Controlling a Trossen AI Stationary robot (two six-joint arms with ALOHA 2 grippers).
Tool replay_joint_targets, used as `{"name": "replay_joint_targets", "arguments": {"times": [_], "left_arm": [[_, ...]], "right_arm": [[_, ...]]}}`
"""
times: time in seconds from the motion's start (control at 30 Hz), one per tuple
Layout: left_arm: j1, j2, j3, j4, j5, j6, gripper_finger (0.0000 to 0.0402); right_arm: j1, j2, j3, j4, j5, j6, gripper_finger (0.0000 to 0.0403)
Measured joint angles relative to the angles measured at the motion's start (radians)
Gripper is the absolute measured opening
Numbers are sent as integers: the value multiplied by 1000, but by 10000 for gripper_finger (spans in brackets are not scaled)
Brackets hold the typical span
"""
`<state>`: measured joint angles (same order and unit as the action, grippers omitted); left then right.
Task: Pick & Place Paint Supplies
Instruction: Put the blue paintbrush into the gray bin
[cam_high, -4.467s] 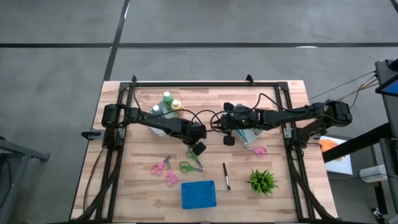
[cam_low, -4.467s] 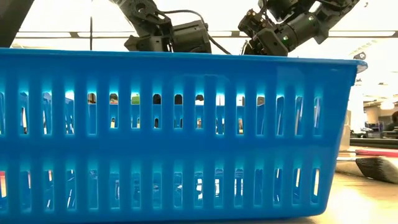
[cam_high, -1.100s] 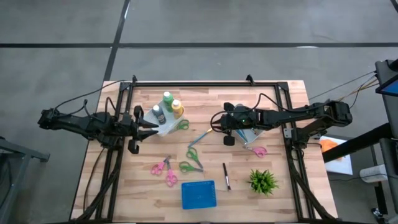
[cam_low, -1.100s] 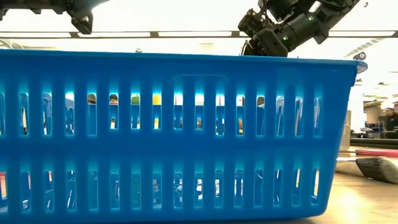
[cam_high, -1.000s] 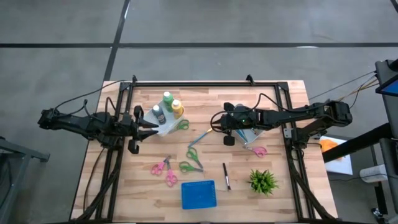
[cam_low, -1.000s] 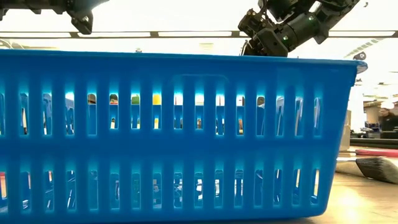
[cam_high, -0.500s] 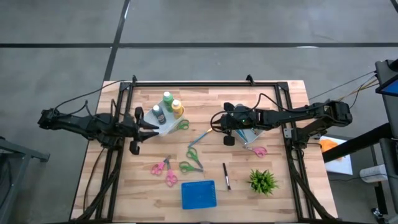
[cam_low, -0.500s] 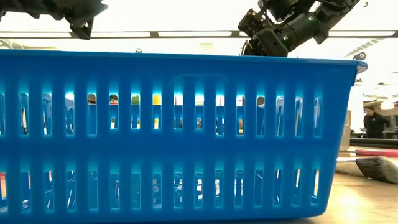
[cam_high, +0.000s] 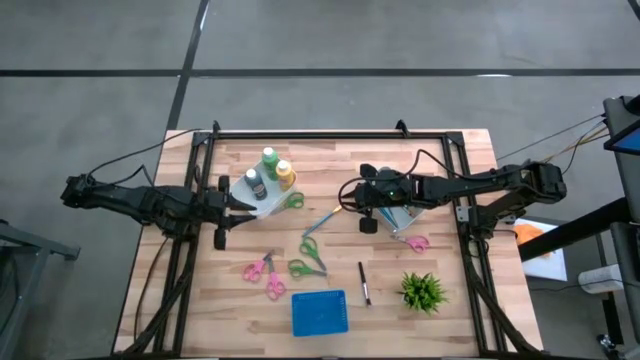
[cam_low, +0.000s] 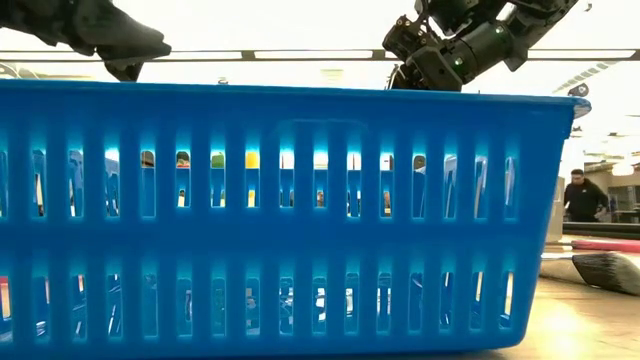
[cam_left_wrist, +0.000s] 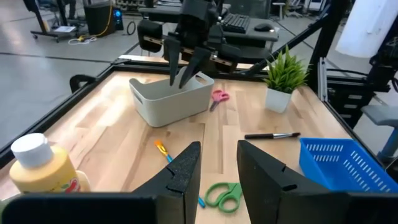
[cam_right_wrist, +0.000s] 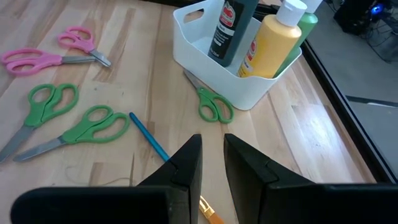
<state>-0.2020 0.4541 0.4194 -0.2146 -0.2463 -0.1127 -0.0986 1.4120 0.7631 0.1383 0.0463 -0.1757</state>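
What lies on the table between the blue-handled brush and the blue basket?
In the high view, a pair of green scissors lies on the wood between the blue-handled brush and the blue basket.

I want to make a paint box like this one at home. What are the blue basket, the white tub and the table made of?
The blue basket looks like moulded plastic: glossy, with even slots that light glows through. The white tub seems to be matte plastic, smooth with rounded corners and a cut-out handle. The table looks like pale wooden planks with a light sheen: grain lines and board joints show.
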Motion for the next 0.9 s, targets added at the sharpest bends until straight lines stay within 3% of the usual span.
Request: {"name": "replay_joint_targets", "arguments": {"times": [0.37, 0.9], "left_arm": [[0, 0, 0, -26, 0, 1, 108], [0, 0, 0, -229, 0, 2, 108]], "right_arm": [[0, 0, 0, 0, 0, 0, 64], [0, 0, 0, 11, -3, 12, 64]]}}
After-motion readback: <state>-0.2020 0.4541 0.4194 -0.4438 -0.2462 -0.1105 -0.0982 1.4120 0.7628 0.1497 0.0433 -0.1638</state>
